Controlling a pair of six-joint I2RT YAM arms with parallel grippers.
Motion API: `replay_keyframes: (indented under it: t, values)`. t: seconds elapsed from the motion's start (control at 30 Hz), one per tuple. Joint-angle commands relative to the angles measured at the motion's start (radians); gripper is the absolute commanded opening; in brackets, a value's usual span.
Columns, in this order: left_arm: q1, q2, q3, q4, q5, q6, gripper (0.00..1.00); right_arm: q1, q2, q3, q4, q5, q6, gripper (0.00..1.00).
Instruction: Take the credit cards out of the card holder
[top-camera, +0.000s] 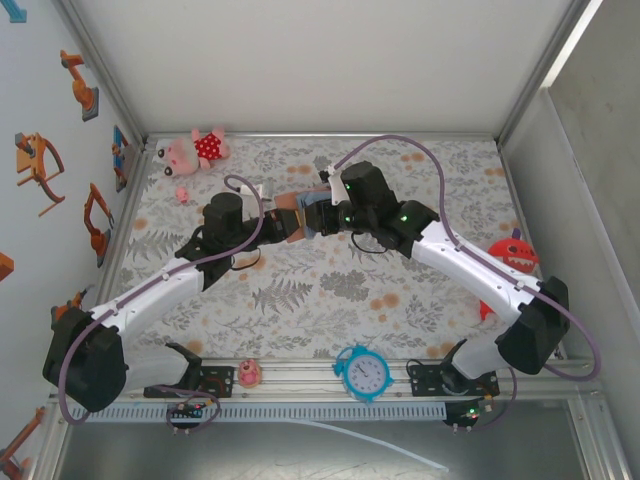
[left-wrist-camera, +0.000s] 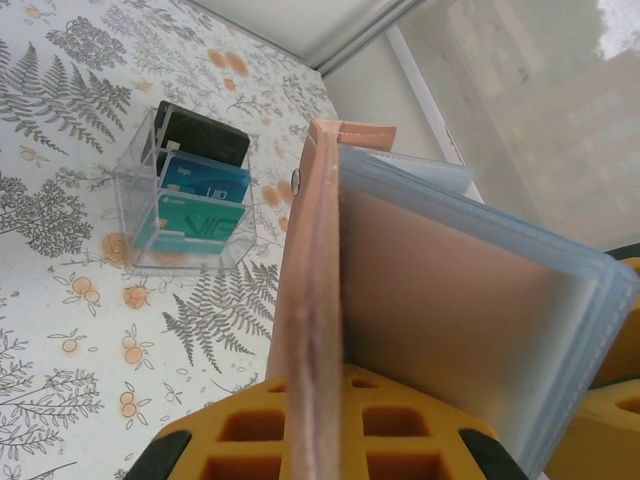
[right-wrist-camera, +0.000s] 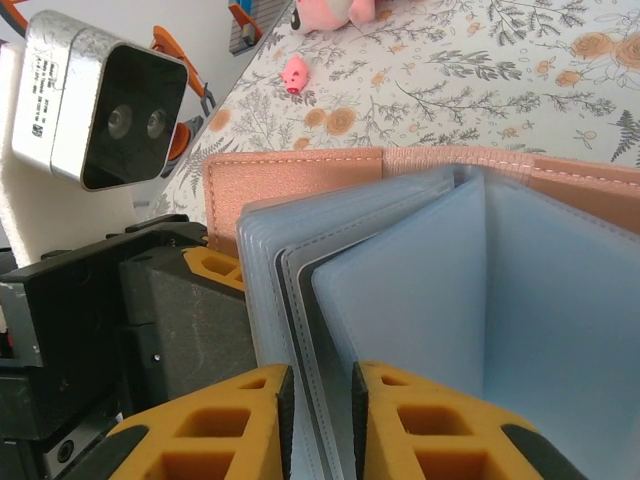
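Table: one table (top-camera: 300, 290) under a cloth printed with grey ferns and orange flowers is carrying everything.
Arms: two white-and-black robot arms, left arm (top-camera: 150, 295) and right arm (top-camera: 470, 265), are reaching in from the near edge and meeting over the middle.
Plush: one pink plush pig in a red spotted dress (top-camera: 195, 150) is lying at the far left corner.
Clock: one round blue alarm clock (top-camera: 363, 372) is standing at the near rail, between the arm bases.
Red toy: one red toothy toy (top-camera: 512, 252) is sitting at the right edge.
Card holder: one salmon-pink leather folding card holder with blue-grey inner pockets (top-camera: 303, 210) (left-wrist-camera: 430, 290) (right-wrist-camera: 300, 175) is hanging open between the two hands, with its pocket leaves fanning out. I cannot tell whether cards are sitting inside.
Box: one small clear plastic box (left-wrist-camera: 190, 200) is standing on the table just beside the card holder. It is holding one black card (left-wrist-camera: 205, 135) at the back and two teal-blue cards (left-wrist-camera: 205, 185) in front.
Left hand: the left hand (top-camera: 285, 225) (left-wrist-camera: 320, 420) is clamping the leather cover edge-on between its yellow pads (left-wrist-camera: 400, 425).
Right hand: the right hand (top-camera: 322, 217) (right-wrist-camera: 322, 400) is standing narrow at the blue-grey pocket leaves.
Pig figure: one tiny pink pig figure (top-camera: 182, 193) is lying near the plush.
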Motion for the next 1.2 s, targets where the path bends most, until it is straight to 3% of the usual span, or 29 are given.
replay_keyframes:
  t: [0.0, 0.17, 0.4, 0.67, 0.83, 1.0, 1.17]
  values:
    - [-0.003, -0.016, -0.005, 0.085, 0.051, -0.020, 0.00, -0.003, -0.023, -0.005, -0.009, 0.026, -0.011, 0.22]
    - [-0.003, -0.027, -0.012, 0.119, 0.078, -0.039, 0.00, -0.004, -0.032, 0.013, -0.055, 0.086, -0.029, 0.23]
    - [-0.002, -0.038, -0.013, 0.139, 0.103, -0.064, 0.00, -0.002, -0.028, 0.048, -0.066, 0.071, -0.048, 0.29]
    - [-0.001, -0.084, -0.030, 0.141, 0.103, -0.083, 0.00, -0.003, -0.081, 0.036, -0.103, 0.166, -0.073, 0.34]
    - [-0.001, -0.103, -0.026, 0.144, 0.112, -0.100, 0.00, -0.002, -0.072, 0.047, -0.095, 0.139, -0.078, 0.36]
    - [-0.002, -0.118, -0.032, 0.141, 0.113, -0.107, 0.00, -0.002, -0.060, 0.067, -0.105, 0.141, -0.088, 0.46]
    - [-0.001, -0.128, -0.038, 0.163, 0.116, -0.123, 0.00, -0.002, -0.059, 0.069, -0.093, 0.133, -0.090, 0.46]
